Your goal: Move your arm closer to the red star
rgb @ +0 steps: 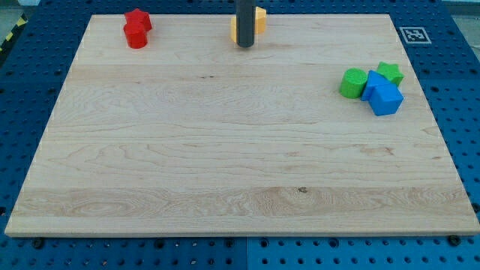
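The red star (140,17) lies near the view's top left of the wooden board, with a red round block (136,35) touching it just below. My tip (245,46) comes down at the view's top centre, well to the right of the red star. It stands right in front of an orange block (257,20), which the rod partly hides, so its shape is unclear.
At the view's right sits a cluster: a green cylinder (352,83), a green star (389,72) and two blue blocks (384,94) touching each other. A black-and-white marker tag (412,34) lies by the board's top right corner. Blue pegboard surrounds the wooden board (225,165).
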